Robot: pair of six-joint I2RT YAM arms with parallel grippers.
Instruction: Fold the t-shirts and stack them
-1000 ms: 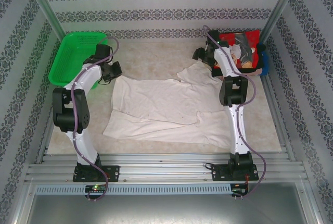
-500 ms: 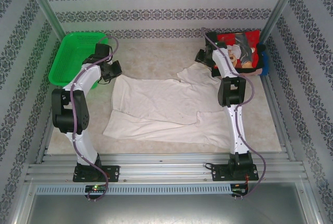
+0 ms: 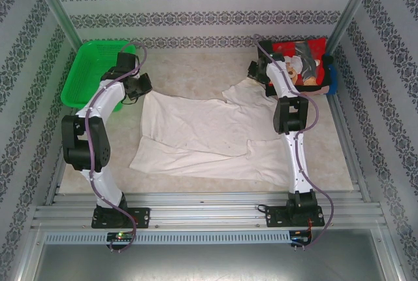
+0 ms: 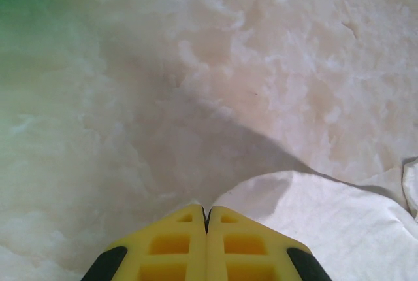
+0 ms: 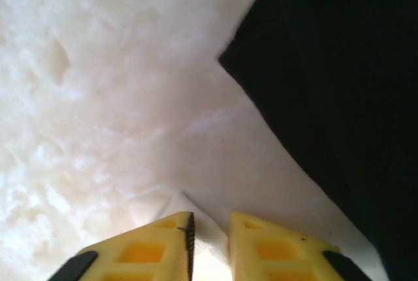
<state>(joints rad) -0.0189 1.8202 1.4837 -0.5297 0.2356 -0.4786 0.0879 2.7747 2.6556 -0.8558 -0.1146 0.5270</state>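
A large white t-shirt lies spread over the middle of the table. My left gripper is at its far left corner. Its yellow jaws are pressed together, and the white cloth rises to their tips. My right gripper is at the shirt's far right sleeve. Its jaws are nearly together, with a fold of white cloth filling the narrow gap. Folded t-shirts are stacked at the back right, a red printed one on top and a blue one at the edge.
A green mesh basket stands at the back left, just behind the left arm. Black cloth lies right beside the right gripper. Patterned walls and metal posts close in the table. Bare tabletop lies between the two grippers.
My right gripper's jaws have closed from wide open onto the sleeve, after shifting slightly right, toward the stack. The left arm has risen slightly with its jaws staying shut.
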